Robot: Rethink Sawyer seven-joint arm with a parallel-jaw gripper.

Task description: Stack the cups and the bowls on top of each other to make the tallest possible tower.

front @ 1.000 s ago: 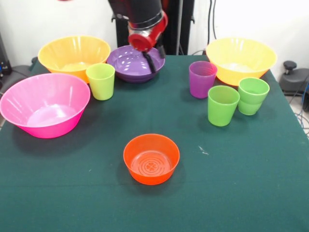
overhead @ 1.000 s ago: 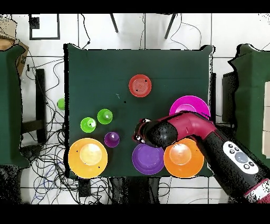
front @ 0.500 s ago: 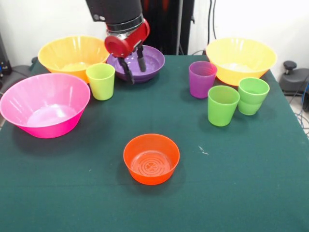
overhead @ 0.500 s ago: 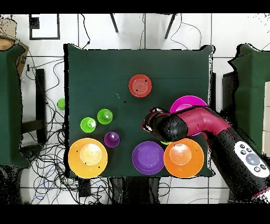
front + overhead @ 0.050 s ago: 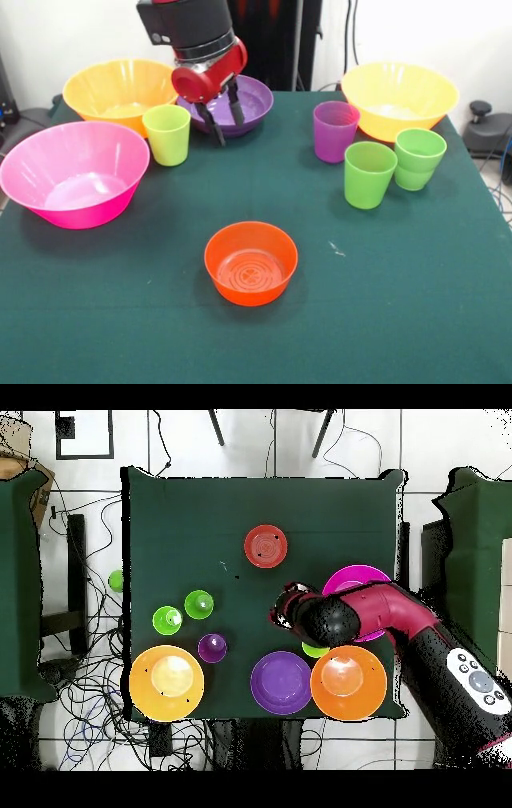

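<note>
Cups and bowls sit apart on the table (image 5: 416, 320); only two green cups are stacked so far. The gripper (image 5: 223, 112) hangs with its fingers spread and empty above the open table, well in front of the purple bowl (image 5: 248, 102) and the yellow-green cup (image 5: 166, 134). That cup looks light, stiff and smooth, so I'd guess it could slip; a pinch over one wall at the rim seems the surest hold. The orange bowl (image 5: 250, 262) stands alone near the front. The purple cup (image 5: 335, 130) and three green cups (image 5: 369, 174) cluster by one yellow bowl (image 5: 399, 98). The pink bowl (image 5: 74, 171) and other yellow bowl (image 5: 122, 90) look empty, like every bowl here.
</note>
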